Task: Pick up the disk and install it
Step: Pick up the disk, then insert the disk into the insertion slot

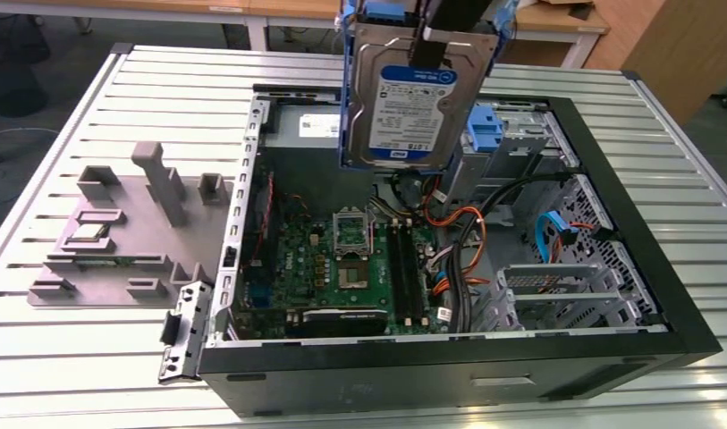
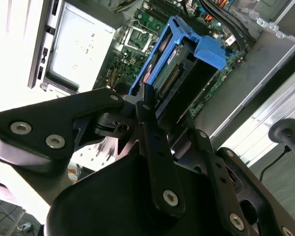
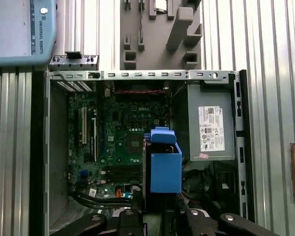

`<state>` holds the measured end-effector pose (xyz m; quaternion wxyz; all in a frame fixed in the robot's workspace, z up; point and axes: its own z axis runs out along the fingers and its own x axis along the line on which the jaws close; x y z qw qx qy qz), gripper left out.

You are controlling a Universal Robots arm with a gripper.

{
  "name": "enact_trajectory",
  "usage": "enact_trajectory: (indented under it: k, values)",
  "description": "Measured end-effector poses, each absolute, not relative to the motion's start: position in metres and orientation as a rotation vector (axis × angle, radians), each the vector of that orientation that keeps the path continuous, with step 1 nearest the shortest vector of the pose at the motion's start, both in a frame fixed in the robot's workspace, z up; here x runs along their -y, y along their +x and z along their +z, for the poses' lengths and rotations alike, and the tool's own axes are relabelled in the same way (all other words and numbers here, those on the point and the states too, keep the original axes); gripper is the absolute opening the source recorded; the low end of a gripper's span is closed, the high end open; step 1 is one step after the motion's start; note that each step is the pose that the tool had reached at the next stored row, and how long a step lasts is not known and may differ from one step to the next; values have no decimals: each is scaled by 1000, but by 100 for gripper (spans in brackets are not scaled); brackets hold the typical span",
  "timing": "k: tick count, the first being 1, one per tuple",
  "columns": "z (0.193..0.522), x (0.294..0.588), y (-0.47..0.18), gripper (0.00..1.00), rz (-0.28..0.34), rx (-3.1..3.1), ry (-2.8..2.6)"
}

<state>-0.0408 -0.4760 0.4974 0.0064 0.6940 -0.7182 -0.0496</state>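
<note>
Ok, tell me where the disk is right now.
The disk is held by the gripper near the exterior view's top centre, in the air above the open computer case and its motherboard.

Cut off at the upper edge of the exterior view: top of the disk (image 1: pixel 405 103) and nearly all of the gripper (image 1: pixel 433 40) clamped on it. Hidden behind the disk there: part of the power supply (image 1: pixel 294 121). Masked by gripper links in the second wrist view: the disk's near end.
</note>
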Motion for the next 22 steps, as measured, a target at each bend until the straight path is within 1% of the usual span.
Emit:
enact_trajectory:
  k: [22]
  values:
    - [497,476,-28,35,-156,2247,2171]
